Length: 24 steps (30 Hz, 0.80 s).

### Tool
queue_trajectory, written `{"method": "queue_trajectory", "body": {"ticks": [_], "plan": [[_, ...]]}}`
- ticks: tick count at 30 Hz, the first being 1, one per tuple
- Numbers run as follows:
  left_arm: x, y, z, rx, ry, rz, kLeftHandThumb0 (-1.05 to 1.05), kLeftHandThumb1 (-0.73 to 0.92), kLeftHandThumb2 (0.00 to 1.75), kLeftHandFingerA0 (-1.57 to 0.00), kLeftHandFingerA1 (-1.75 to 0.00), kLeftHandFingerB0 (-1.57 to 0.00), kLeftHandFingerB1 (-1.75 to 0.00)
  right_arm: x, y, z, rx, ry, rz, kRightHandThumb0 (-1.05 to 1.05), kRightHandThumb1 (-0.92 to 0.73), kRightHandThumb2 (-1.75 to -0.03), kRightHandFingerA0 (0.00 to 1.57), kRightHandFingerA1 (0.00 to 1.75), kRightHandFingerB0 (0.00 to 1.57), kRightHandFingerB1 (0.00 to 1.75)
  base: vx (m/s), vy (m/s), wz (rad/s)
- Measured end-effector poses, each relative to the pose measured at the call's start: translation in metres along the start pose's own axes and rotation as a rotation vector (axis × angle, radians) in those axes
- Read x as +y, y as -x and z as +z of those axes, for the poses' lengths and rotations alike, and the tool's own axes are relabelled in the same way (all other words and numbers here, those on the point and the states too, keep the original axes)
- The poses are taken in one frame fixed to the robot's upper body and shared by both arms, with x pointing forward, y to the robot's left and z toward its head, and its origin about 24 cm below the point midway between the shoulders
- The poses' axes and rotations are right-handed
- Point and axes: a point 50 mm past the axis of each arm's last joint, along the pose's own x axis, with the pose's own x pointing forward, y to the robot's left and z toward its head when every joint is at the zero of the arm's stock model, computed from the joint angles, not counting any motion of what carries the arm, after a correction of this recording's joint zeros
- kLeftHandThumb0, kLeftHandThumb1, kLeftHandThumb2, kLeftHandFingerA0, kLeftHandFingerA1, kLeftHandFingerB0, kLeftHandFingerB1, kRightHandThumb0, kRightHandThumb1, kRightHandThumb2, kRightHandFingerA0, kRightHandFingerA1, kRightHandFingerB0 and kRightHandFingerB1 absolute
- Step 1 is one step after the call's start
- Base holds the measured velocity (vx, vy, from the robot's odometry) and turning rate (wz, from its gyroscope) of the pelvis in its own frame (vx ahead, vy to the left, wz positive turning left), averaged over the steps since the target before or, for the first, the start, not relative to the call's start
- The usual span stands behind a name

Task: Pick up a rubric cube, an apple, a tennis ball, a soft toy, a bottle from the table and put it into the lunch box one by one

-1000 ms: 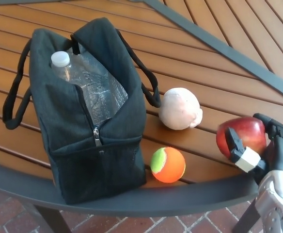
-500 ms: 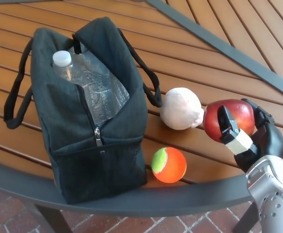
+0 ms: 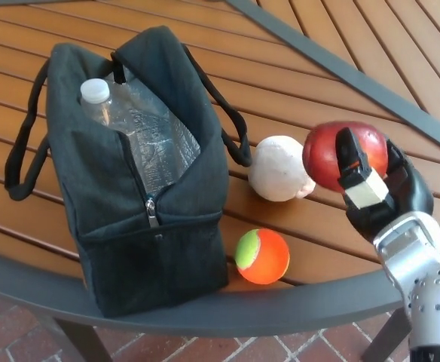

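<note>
Lifted since a second ago, the shiny red apple (image 3: 327, 153) has risen off the slats and travelled toward ten o'clock, clasped in the right hand (image 3: 371, 185), whose black fingers (image 3: 353, 160) wrap it. It hangs just beside the pale round soft toy (image 3: 280, 169). At seven o'clock lies the orange-green tennis ball (image 3: 261, 256). Slatted brown wooden table (image 3: 333, 98), brick floor (image 3: 205, 348) beneath. Unmoved: dark fabric lunch box (image 3: 129, 188) holding a clear plastic bottle (image 3: 137, 128).
</note>
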Motion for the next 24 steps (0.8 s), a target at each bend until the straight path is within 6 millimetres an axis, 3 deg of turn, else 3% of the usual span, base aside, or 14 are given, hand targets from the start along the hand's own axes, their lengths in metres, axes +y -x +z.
{"method": "queue_trajectory", "body": {"ticks": [1, 2, 8, 9, 10, 11, 19, 20, 23, 24], "plan": [[0.000, 0.000, 0.000, 0.000, 0.000, 0.000, 0.05, 0.55, 0.97, -1.02, -1.12, -0.93, -0.96, 0.004, -0.001, 0.003, -0.003, -0.007, 0.012, -0.16, -0.73, -1.32, 1.12, 1.24, 1.03, 1.19, 0.00, 0.000, 0.00], [0.000, 0.000, 0.000, 0.001, -0.001, 0.001, 0.06, 0.53, 1.01, -1.05, -1.12, -0.94, -0.97, 0.011, -0.002, 0.007, -0.010, -0.015, 0.031, -0.32, -0.58, -1.34, 1.01, 1.75, 0.72, 1.75, 0.00, 0.000, 0.00], [0.001, 0.000, -0.002, 0.009, -0.006, 0.004, 0.03, 0.55, 0.93, -0.99, -1.10, -0.95, -0.95, 0.033, -0.004, 0.022, -0.032, -0.032, 0.092, -0.25, -0.51, -1.47, 1.00, 1.75, 0.71, 1.75, 0.00, 0.000, 0.00], [0.001, -0.001, -0.002, 0.008, -0.007, 0.006, 0.04, 0.55, 0.94, -1.01, -1.12, -0.95, -0.97, 0.040, -0.004, 0.025, -0.037, -0.031, 0.110, -0.13, -0.70, -1.32, 1.13, 1.24, 1.03, 1.19, 0.00, 0.000, 0.00], [0.001, -0.001, -0.001, 0.008, -0.008, 0.009, 0.04, 0.55, 0.94, -1.01, -1.12, -0.95, -0.97, 0.046, -0.004, 0.027, -0.041, -0.027, 0.127, -0.13, -0.70, -1.32, 1.13, 1.24, 1.03, 1.19, 0.00, 0.000, 0.00], [0.001, -0.001, -0.001, 0.008, -0.009, 0.010, 0.08, 0.51, 1.01, -1.00, -1.12, -0.96, -0.98, 0.050, -0.004, 0.028, -0.043, -0.024, 0.137, -0.24, -0.51, -1.40, 0.97, 1.75, 0.69, 1.75, 0.00, 0.000, 0.00], [0.001, -0.002, 0.001, 0.003, -0.009, 0.015, 0.10, 0.48, 1.07, -1.08, -1.17, -0.95, -1.01, 0.090, -0.004, 0.036, -0.050, 0.038, 0.241, -0.24, -0.46, -1.44, 0.96, 1.75, 0.72, 1.75, 0.00, 0.000, 0.00], [0.001, -0.002, 0.001, 0.002, -0.008, 0.015, 0.07, 0.53, 0.98, -1.06, -1.20, -0.93, -1.01, 0.095, -0.004, 0.036, -0.049, 0.047, 0.253, -0.22, -0.50, -1.40, 0.95, 1.75, 0.70, 1.75, 0.00, 0.000, 0.00], [0.002, -0.003, 0.004, -0.009, -0.002, 0.017, 0.06, 0.54, 0.97, -1.03, -1.18, -0.92, -1.00, 0.111, -0.005, 0.037, -0.043, 0.075, 0.290, -0.18, -0.49, -1.43, 0.92, 1.75, 0.71, 1.75, 0.00, 0.000, 0.00], [0.002, -0.003, 0.005, -0.014, 0.001, 0.019, 0.09, 0.51, 1.07, -1.06, -1.21, -0.95, -1.02, 0.119, -0.004, 0.037, -0.040, 0.094, 0.307, -0.16, -0.49, -1.44, 0.93, 1.75, 0.72, 1.75, 0.00, 0.000, 0.00]]}}
